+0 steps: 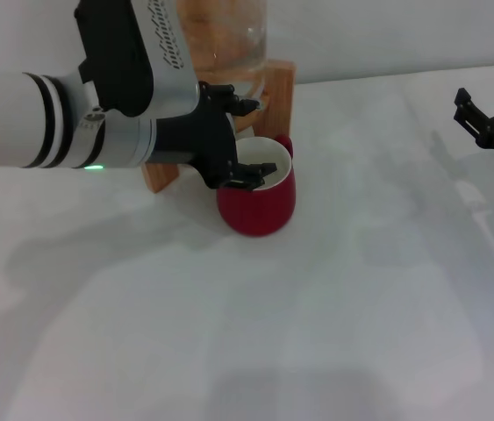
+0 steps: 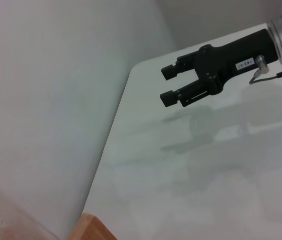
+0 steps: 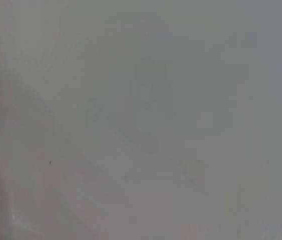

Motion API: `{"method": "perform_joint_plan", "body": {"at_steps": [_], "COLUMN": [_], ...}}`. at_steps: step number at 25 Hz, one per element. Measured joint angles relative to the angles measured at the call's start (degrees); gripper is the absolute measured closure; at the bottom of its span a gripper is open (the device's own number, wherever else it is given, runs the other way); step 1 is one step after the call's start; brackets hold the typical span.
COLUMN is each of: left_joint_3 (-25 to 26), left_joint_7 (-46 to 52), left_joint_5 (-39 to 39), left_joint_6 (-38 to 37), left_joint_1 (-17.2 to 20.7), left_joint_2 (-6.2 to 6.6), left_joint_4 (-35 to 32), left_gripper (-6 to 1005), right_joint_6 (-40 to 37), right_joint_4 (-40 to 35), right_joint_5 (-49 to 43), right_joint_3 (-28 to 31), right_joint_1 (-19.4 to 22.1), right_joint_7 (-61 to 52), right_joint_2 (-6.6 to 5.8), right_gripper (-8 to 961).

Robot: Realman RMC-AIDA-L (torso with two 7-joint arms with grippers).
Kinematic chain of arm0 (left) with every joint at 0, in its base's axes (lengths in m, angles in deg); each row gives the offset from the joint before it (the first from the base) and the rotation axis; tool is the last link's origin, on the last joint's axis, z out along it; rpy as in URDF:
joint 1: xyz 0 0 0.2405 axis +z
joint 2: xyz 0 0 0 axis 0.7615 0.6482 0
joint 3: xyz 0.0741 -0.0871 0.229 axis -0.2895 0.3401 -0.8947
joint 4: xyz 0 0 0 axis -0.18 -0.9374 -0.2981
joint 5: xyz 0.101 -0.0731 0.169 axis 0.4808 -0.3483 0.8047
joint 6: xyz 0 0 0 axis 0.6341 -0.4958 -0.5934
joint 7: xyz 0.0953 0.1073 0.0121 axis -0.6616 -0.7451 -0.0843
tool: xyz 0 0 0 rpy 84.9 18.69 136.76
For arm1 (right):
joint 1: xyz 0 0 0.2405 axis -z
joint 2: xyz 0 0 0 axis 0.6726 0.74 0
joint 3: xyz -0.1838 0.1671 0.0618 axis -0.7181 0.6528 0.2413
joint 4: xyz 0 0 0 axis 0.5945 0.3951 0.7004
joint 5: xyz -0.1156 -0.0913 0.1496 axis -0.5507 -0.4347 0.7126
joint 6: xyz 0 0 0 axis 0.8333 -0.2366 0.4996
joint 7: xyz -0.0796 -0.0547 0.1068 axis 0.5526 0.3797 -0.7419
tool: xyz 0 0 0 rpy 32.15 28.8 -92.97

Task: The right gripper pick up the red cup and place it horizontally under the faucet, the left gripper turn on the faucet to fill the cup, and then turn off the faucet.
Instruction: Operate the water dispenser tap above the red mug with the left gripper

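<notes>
A white bench (image 1: 334,333) fills the head view. Near its back edge stands a glass dispenser (image 1: 225,39) in a wooden stand (image 1: 280,88), and the red cup (image 1: 260,206) sits upright on the bench directly in front of it, touching or almost touching the stand, its white inside facing up. The left gripper (image 1: 245,140), a black claw on a white and silver arm with a green light, reaches in from the left and hovers at the front of the dispenser, just above the cup's rim. Its fingers are spread apart, one high near the dispenser base and one low over the cup's mouth; whether they already bracket the faucet cannot be told, because the claw hides the tap itself. The right gripper (image 1: 492,114) is well apart at the right edge of the bench, holding nothing, its fingers parted by a moderate gap; the left wrist view shows it (image 2: 173,86) the same way, above bare bench. The right wrist view shows only blank pale surface. As a judgement, the cup placement looks done, since the cup stands under the dispenser and the right arm is clear. No water can be seen in the cup, so opening the faucet, filling and closing it appear to be left.
</notes>
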Motion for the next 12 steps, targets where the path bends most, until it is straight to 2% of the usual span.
{"method": "perform_joint_plan", "body": {"at_steps": [12], "left_joint_3": [0.0], "left_joint_7": [-0.6], "left_joint_5": [-0.2], "left_joint_6": [0.9], "left_joint_1": [-0.3], "left_joint_2": [-0.09], "left_joint_4": [0.4], "left_gripper": [186], "right_joint_6": [-0.1], "right_joint_4": [0.0], "right_joint_5": [0.0], "right_joint_3": [-0.1], "right_joint_1": [0.1], "right_joint_7": [0.0], "right_joint_2": [0.00], "right_gripper": [124]}}
